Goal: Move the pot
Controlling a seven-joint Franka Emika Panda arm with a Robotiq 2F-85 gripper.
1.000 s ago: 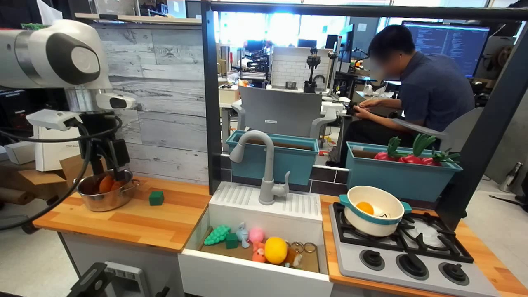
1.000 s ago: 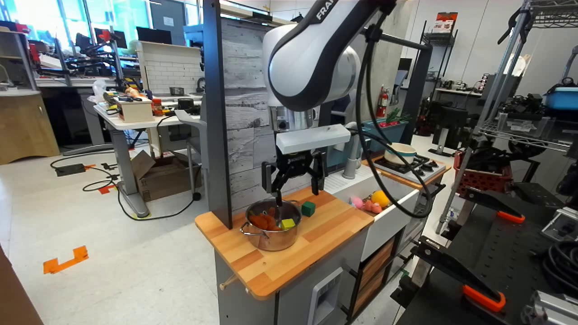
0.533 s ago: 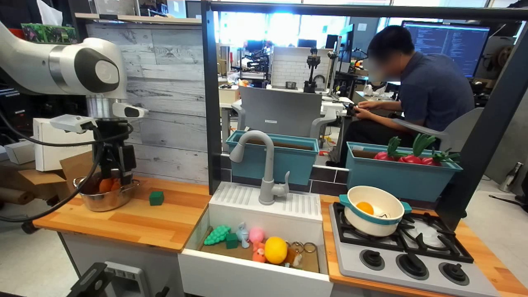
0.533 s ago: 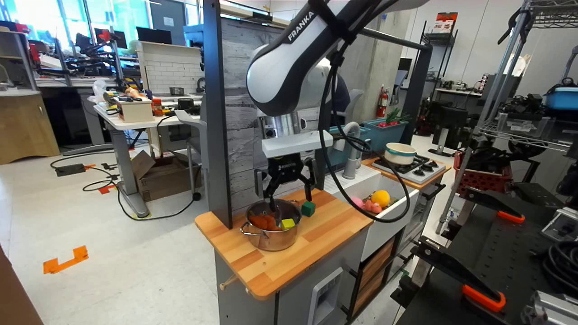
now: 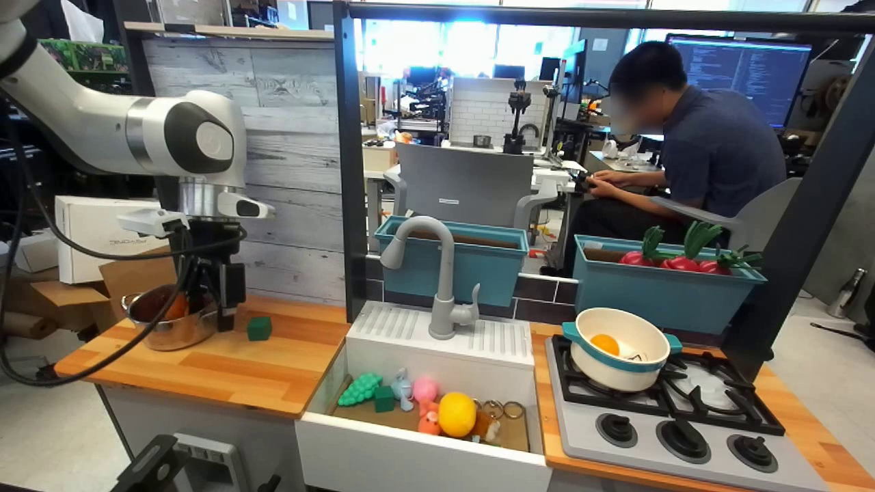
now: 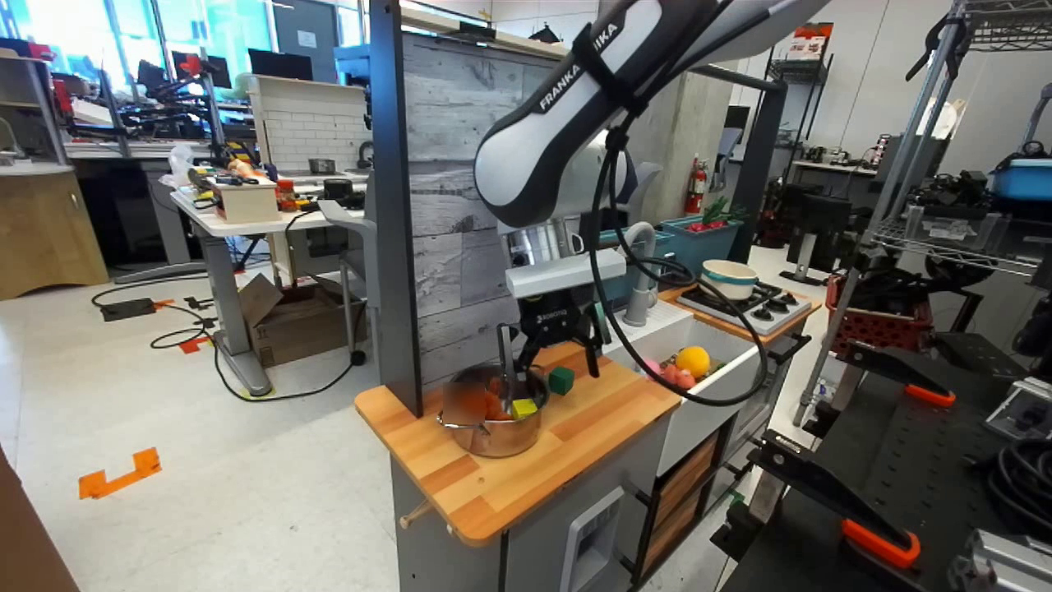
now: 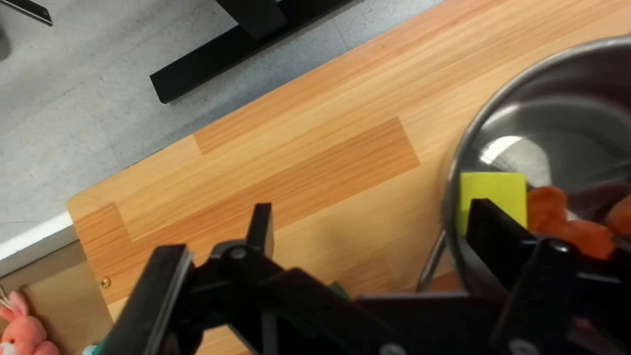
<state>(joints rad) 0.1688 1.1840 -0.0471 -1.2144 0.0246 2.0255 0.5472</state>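
The pot [image 5: 179,335] stands upright on the counter [image 5: 287,369], and the gripper [image 7: 373,219] sits astride its rim on the side toward the sink [image 5: 383,454], fingers [image 7: 261,227] spread wide! One finger hangs over the pot's mouth, right at the yellow block [image 7: 498,190]; whether it touches, these views can't settle. The other hangs outside the pot, above the counter, and a handle [image 7: 433,261] of the pot shows in the gap between. Look into the pot: the yellow block lies just inside the rim, with an orange toy [image 7: 579,236] right beside it. Just beside the pot, on the sink side, sits a green block [image 5: 259,329], there in both exterior views. Farther from the pot comes the sink itself, with a yellow ball [image 5: 456,415] and a pink toy [image 5: 425,389] lying in it. Well apart from the pot, past that sink, it's the stove [image 5: 581,430], and a cream pan [image 5: 601,372] stands on it, a round orange piece [image 5: 605,345] inside. And well beyond the pot, in an exterior view, there's a seated person [image 5: 718,143], head bowed.
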